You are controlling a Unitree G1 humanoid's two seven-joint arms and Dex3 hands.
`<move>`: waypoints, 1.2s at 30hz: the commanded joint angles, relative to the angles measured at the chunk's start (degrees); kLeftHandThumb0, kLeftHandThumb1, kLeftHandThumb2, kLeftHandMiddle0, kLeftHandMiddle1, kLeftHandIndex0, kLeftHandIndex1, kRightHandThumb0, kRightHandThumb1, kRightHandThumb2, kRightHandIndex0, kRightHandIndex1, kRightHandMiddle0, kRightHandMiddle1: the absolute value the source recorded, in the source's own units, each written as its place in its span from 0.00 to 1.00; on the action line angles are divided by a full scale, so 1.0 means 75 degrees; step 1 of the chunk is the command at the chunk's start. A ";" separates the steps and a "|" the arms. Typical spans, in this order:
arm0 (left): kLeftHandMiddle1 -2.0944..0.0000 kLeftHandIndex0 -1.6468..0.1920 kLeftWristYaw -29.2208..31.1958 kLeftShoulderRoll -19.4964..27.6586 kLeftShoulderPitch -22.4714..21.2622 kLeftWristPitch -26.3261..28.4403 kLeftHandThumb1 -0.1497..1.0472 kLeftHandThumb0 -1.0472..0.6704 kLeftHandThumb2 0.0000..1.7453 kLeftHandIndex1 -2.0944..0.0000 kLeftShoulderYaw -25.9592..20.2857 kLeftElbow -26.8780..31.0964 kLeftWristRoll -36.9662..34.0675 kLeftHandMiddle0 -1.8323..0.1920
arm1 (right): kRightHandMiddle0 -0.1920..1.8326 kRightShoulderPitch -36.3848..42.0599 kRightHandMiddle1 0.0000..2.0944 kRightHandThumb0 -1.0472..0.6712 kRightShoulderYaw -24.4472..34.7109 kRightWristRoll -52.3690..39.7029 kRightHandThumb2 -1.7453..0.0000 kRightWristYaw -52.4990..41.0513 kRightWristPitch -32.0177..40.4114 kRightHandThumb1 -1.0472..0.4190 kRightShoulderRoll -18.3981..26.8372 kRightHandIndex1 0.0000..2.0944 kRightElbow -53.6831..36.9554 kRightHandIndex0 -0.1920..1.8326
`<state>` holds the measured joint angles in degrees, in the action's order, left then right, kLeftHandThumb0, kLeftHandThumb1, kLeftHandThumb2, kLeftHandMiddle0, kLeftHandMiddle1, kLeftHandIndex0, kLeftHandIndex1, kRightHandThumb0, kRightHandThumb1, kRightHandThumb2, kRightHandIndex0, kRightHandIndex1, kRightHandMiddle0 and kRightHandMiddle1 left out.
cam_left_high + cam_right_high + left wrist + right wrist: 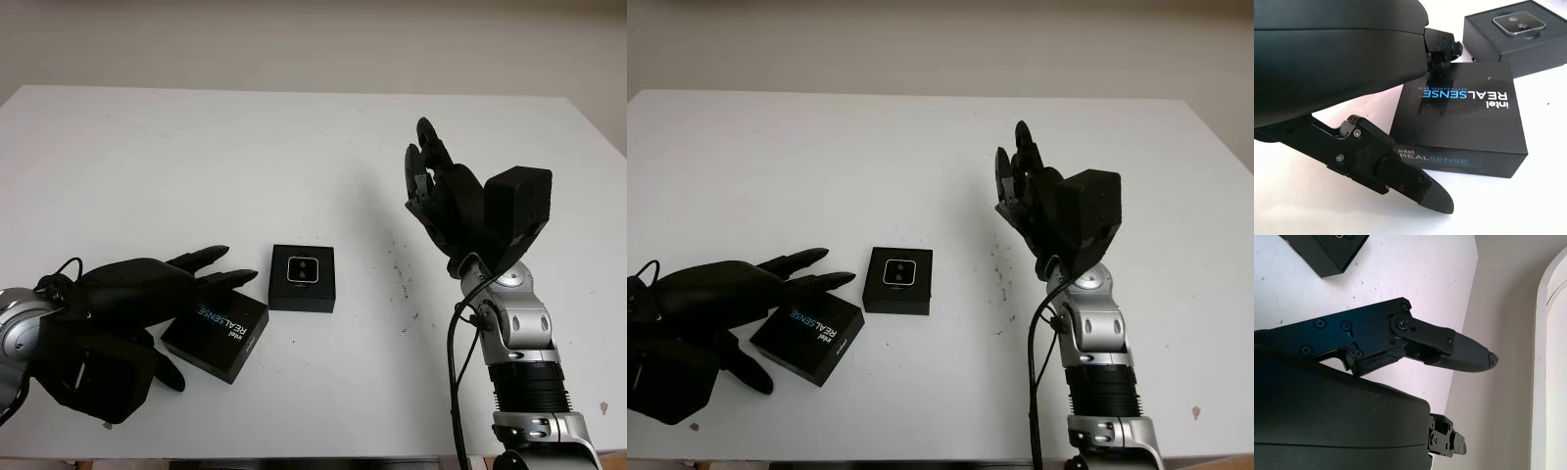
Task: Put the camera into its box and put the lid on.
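The camera (302, 268) sits in its box (303, 294) on the table; our left hand (137, 294) reaches the lid (216, 335), not gripping (right hand (436, 191) open, raised). Next: grasp and lift it.

I can't tell whether the left hand (147, 289) touches the lid (217, 334). Its wrist is cut off at 8 o'clock. The box (1327, 252) is cropped in the right wrist view.

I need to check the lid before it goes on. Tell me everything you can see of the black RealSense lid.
The lid is a flat, square, matte black piece, cardboard by its look, with "intel REALSENSE" printed in white and blue on its top and one side wall. It lies printed side up on the white table, skewed, just apart from the open box holding the camera. The left hand reaches over its left edge, fingers at its top.
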<state>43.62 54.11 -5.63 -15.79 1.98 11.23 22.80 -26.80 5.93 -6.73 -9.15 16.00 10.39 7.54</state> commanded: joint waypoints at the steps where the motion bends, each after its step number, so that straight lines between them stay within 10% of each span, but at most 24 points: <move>1: 0.97 0.92 -0.0071 0.0071 0.0127 0.0001 0.80 0.28 0.03 0.97 -0.0086 0.0128 -0.0012 0.90 | 0.01 -0.0053 0.02 0.20 0.0019 -0.0010 0.61 0.0015 0.0012 0.00 0.0040 0.02 -0.0168 0.01; 10: 0.89 0.82 -0.0809 -0.0507 0.0316 -0.0240 0.88 0.33 0.04 0.90 -0.0216 -0.0267 -0.0671 0.80 | 0.00 -0.0016 0.02 0.22 -0.0071 0.0038 0.61 -0.0236 -0.0027 0.00 0.0169 0.02 -0.0211 0.00; 18: 0.30 0.94 -0.1700 -0.1017 0.0452 -0.1251 0.99 0.41 0.04 0.45 -0.0370 -0.0963 -0.1168 0.90 | 0.00 -0.0006 0.01 0.22 -0.0130 0.0095 0.63 -0.0340 0.0046 0.00 0.0232 0.01 -0.0266 0.00; 24: 0.21 0.88 -0.2074 -0.1051 0.0352 -0.2096 1.00 0.43 0.06 0.24 -0.0315 -0.1540 -0.0936 0.84 | 0.00 0.0022 0.01 0.23 -0.0144 0.0120 0.63 -0.0380 0.0074 0.00 0.0257 0.01 -0.0325 0.00; 36: 0.14 0.89 -0.2232 -0.0923 0.0352 -0.2107 0.99 0.45 0.03 0.19 -0.0331 -0.1484 -0.0335 0.84 | 0.01 0.0041 0.02 0.22 -0.0160 0.0220 0.63 -0.0326 0.0058 0.00 0.0219 0.02 -0.0309 0.01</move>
<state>26.97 46.07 -2.89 -31.56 -0.27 0.35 19.41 -26.69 4.84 -5.04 -11.68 16.42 11.87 6.30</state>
